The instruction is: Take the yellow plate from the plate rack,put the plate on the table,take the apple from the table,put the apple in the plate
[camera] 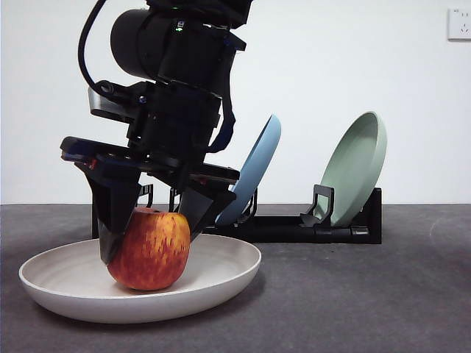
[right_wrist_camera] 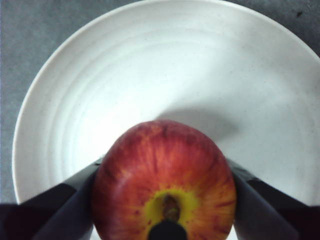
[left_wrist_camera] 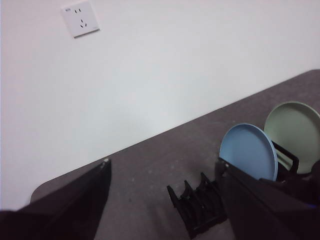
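Lying flat on bench point(camera: 383, 294), yellow plate point(camera: 221, 268) is already out of plate rack point(camera: 294, 228), ready as dish. Blue plate point(camera: 254, 169) and green plate point(camera: 357, 165) are leaning in rack slots. Right claw point(camera: 151, 239) is gripping apple point(camera: 151, 250), apple's base touching plate floor, likely for gentle release. Left claw point(left_wrist_camera: 160, 200) is waiting, spread wide, holding nothing.

plates: 3 | apple point(camera: 150, 250): 1 | plate rack point(camera: 294, 224): 1 | grippers: 2 | wall sockets: probably 2
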Action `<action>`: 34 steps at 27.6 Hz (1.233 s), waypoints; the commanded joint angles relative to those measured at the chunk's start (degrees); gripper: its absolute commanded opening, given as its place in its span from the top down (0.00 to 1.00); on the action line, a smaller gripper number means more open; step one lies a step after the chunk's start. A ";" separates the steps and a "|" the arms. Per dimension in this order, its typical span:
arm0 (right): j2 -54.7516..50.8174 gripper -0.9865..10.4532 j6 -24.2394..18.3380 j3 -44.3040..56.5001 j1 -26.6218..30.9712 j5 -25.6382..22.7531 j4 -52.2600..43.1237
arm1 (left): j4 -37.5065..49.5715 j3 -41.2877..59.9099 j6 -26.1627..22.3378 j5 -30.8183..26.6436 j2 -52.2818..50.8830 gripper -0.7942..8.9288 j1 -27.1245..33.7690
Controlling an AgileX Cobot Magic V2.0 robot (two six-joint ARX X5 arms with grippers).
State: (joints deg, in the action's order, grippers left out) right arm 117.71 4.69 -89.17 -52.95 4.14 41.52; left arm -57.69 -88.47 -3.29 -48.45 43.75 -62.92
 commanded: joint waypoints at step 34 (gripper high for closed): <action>-34.49 0.94 -4.35 -0.15 7.76 -3.04 8.09 | 2.32 0.13 -5.16 17.94 18.56 0.93 0.28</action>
State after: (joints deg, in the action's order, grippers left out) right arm 84.90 1.63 -89.19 -45.93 1.28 48.99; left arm -56.18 -88.47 -6.37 -31.18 61.73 -62.87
